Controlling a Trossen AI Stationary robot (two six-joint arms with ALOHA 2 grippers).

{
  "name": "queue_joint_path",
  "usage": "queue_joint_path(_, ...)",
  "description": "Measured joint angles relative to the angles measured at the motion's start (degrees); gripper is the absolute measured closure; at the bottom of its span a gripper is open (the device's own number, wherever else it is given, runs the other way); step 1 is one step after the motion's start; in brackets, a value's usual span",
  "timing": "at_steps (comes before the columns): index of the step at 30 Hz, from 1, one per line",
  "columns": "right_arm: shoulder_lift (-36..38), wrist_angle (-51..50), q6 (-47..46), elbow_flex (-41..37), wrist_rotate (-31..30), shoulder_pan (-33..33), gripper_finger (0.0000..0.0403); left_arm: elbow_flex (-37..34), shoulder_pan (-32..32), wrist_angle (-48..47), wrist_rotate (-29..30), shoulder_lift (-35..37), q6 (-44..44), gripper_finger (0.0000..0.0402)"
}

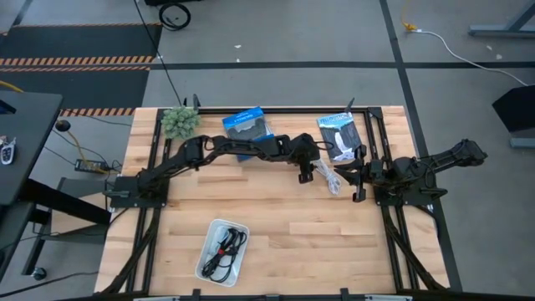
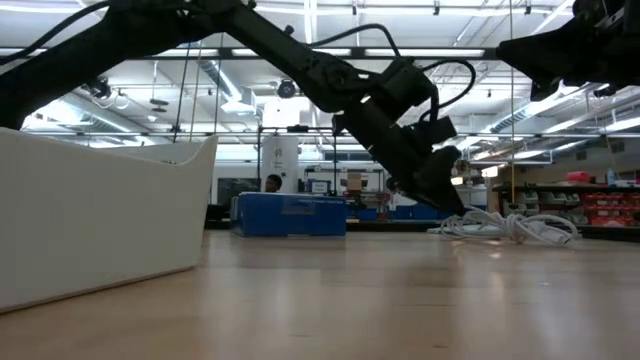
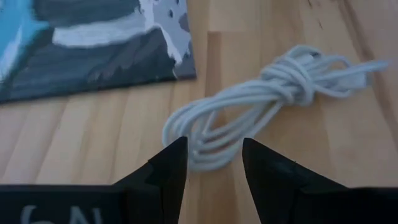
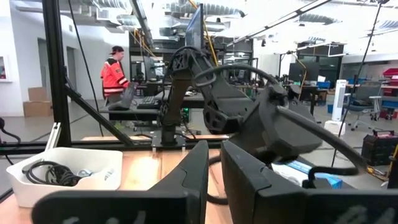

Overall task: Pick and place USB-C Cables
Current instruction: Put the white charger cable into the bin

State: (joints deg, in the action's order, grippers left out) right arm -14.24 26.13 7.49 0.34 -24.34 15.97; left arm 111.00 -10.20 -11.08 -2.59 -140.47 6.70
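Observation:
A white USB-C cable bundle [image 1: 331, 178] [image 3: 261, 106] [image 2: 510, 225] lies flat on the table near the black packet. My left gripper [image 1: 305, 174] [image 3: 213, 146] [image 2: 450, 200] is low over it and open. Its fingertips stand on either side of the bundle's looped end without touching it. Two black cables [image 1: 227, 249] [image 4: 50, 171], one with a red band, lie in the white tray [image 1: 205, 251]. I cannot make out the pale grey cable. My right gripper [image 1: 359, 186] [image 4: 215, 152] waits just right of the white bundle with its fingers slightly apart, holding nothing.
The black packet with a white picture [image 1: 338, 135] [image 3: 93, 56] lies just beyond the cable. The blue box [image 1: 247, 125] [image 2: 290, 215] and a small green plant [image 1: 180, 122] sit at the far edge. The white tray [image 2: 100, 220] stands near the front edge. A person [image 4: 115, 71] is in the room behind.

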Motion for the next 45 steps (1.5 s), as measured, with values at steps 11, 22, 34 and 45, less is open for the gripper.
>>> queue_joint_path(11, 0.0, 0.0, 0.0, 0.0, 0.0, 0.0, 0.0353, 0.0, 0.7, 2.0, 1.1, -1.1, 0.0, 0.024)
queue_joint_path(22, 0.0, 0.0, 0.0, 0.0, 0.0, 0.0, 0.0353, 0.0, 1.7, 5.4, 8.9, -1.1, 5.3, 0.024)
queue_joint_path(34, 0.0, 0.0, 0.0, 0.0, 0.0, 0.0, 0.0353, 0.1, -0.1, 7.3, 5.7, -4.9, -3.5, 0.024)
queue_joint_path(45, 0.0, 0.0, 0.0, 0.0, 0.0, 0.0, 0.0353, 0.1, 0.5, 8.4, 6.8, -5.0, -1.7, 0.0324)
